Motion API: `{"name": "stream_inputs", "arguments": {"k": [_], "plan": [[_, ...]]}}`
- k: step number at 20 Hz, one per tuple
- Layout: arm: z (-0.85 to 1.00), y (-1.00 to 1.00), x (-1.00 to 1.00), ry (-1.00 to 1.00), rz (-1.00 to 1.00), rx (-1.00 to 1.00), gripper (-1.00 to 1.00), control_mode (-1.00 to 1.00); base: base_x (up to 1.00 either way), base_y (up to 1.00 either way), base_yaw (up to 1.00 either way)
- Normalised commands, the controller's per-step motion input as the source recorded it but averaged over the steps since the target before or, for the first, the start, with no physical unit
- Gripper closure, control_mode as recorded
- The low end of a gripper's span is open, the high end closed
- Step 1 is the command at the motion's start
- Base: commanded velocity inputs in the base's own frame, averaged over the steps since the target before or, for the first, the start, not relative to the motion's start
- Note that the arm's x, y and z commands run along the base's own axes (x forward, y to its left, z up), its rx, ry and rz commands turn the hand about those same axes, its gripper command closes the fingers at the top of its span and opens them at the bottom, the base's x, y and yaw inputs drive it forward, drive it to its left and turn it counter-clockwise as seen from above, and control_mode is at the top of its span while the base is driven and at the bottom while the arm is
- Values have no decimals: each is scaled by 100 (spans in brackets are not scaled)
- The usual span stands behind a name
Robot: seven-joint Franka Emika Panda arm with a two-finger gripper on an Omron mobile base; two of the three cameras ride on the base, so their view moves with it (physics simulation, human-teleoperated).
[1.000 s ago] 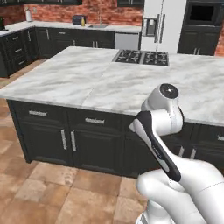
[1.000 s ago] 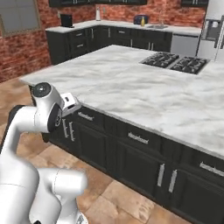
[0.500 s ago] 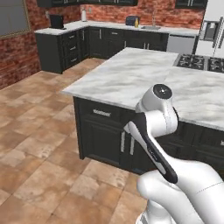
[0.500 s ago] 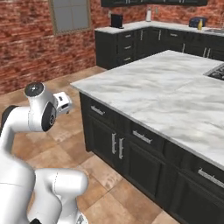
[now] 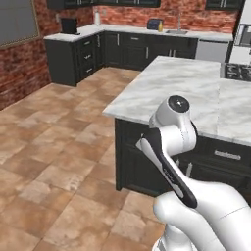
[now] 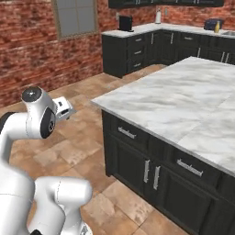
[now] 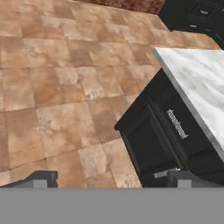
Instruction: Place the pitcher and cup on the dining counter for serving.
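Both base views have swung left since half a second ago (the camera moved, not the furniture): more brown tile floor (image 5: 54, 147) shows, and the dining counter (image 5: 181, 88) sits further right, its corner nearest the arm. On the far worktop (image 6: 147, 28) a small amber shape, perhaps the pitcher (image 6: 217, 27), stands beside the toaster (image 6: 212, 24). The gripper (image 7: 111, 179) is empty, fingertips (image 7: 41, 178) spread wide above floor and island corner.

Home kitchen: marble island (image 5: 196, 93) sitting centre-right, black cabinets (image 5: 93, 54) lining brick wall (image 6: 32, 50), possibly toaster (image 5: 155, 24) upper centre.
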Motion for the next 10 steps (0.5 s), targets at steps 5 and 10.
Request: {"name": "stream_inputs", "arguments": {"k": [5,10], "plan": [[0,0,0,0,0,0,-100,100,100,100,-34],[0,0,0,0,0,0,-100,100,100,100,-49]]}}
